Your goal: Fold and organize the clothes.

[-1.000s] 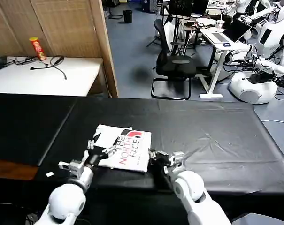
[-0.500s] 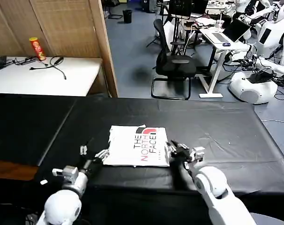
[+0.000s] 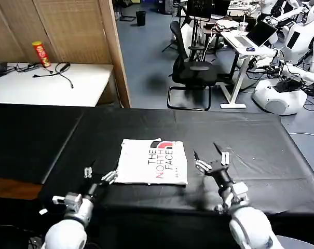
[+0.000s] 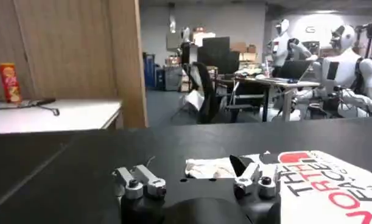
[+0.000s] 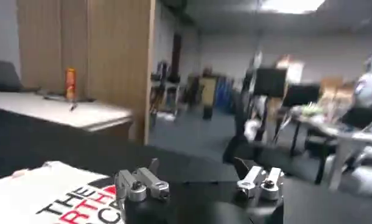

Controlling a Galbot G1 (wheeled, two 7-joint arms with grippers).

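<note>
Folded T-shirt (image 3: 153, 162), both tools (image 3: 99, 174) (image 3: 211, 158) open – apart

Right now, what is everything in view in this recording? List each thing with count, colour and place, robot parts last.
T-shirt: one, white with black-and-red print facing up, folded into a rectangle, near the front middle of the black table.
Black table: one, black cloth-covered, directly before the robot.
White side table: one, white, far left by the wooden partition.
Cables: black, lying on the white side table.
Snack can: one, red and yellow, upright on the white side table.
Office chair: one, black, on the floor behind the black table.
Left gripper: one, open, just off the T-shirt's left edge.
Right gripper: one, open, right of the T-shirt, apart from it.
</note>
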